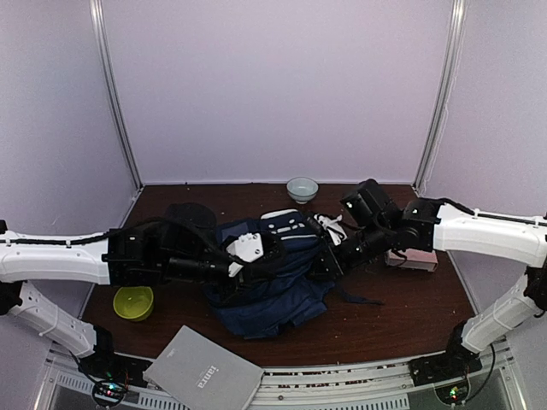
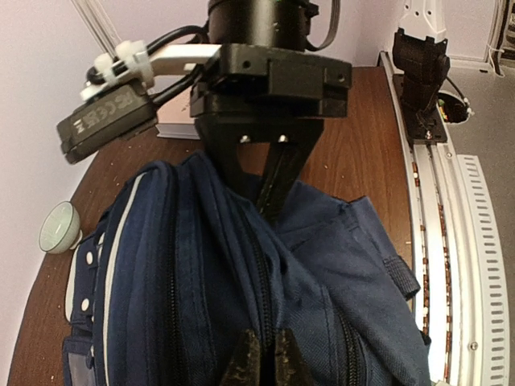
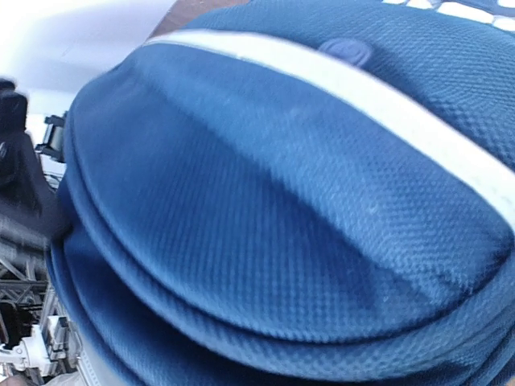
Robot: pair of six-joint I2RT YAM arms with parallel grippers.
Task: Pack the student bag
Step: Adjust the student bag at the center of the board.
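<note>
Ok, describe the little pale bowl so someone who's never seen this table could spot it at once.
Start from the brown table and look past the navy student bag in its middle to the far edge by the back wall. The small pale bowl sits there alone. The yellow-green bowl, the only other one, lies at the near left.

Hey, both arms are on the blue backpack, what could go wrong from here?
The left fingers and right fingers seem to pinch the student bag from opposite sides; the fabric may slip or strain. The grey notebook overhangs the near edge of the table and could be knocked off.
</note>
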